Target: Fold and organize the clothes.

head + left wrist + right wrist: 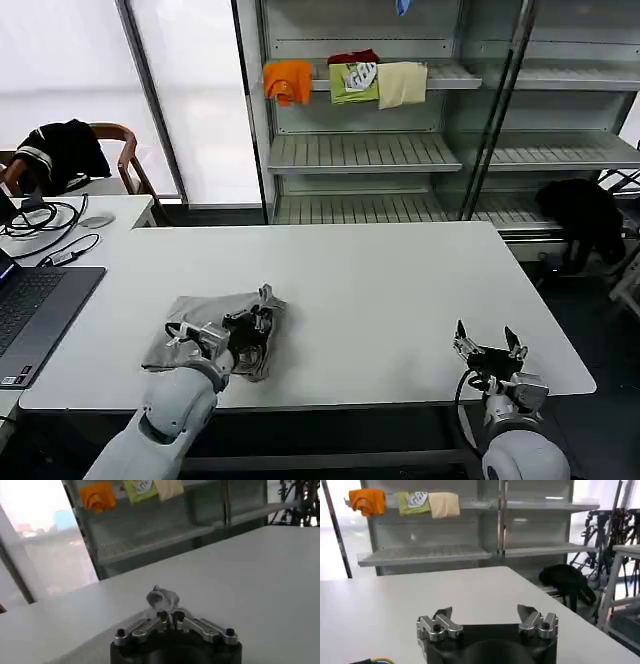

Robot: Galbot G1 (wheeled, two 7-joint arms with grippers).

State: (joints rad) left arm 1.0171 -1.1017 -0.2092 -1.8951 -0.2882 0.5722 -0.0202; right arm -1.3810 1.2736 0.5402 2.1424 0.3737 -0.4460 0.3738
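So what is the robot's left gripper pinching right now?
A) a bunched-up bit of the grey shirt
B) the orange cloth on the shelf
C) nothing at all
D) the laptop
A: the left gripper is shut on a raised tuft of the grey shirt lying on the white table; the left wrist view shows fabric bunched between its fingertips.

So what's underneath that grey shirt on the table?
Bare white table surrounds the folded grey shirt; whatever lies beneath is covered. The left pincer is shut on a fold of it. The right pincer waits open, apart.
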